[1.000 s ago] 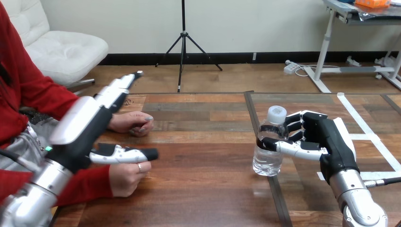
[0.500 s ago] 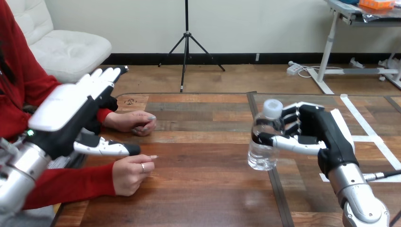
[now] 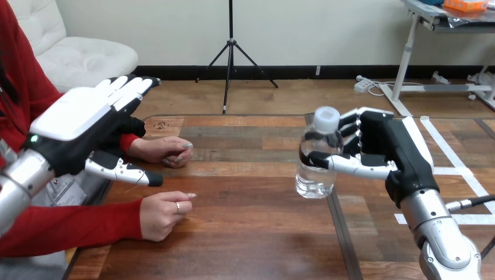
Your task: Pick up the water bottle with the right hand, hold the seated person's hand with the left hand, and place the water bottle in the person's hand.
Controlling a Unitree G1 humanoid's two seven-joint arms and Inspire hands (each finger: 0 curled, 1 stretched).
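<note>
A clear water bottle [image 3: 316, 157] with a white cap hangs above the table right of centre, and my right hand [image 3: 382, 150] is shut on it, thumb across its front. My left hand [image 3: 82, 123] hovers open at the left, fingers straight and thumb out, over the person's red sleeve. The person's nearer hand [image 3: 162, 213] rests as a loose fist on the table just below and right of my left thumb, apart from it. Their farther hand [image 3: 165, 151] lies on the table behind.
The wooden table [image 3: 245, 245] has a dark seam running front to back under the bottle. White tape lines [image 3: 449, 169] mark the right side. The person's red-sleeved forearm [image 3: 70, 227] lies along the near left edge.
My right hand has lifted the bottle off the table and carried it up and to the left. My left hand has drawn back to the left, away from the person's nearer hand.
</note>
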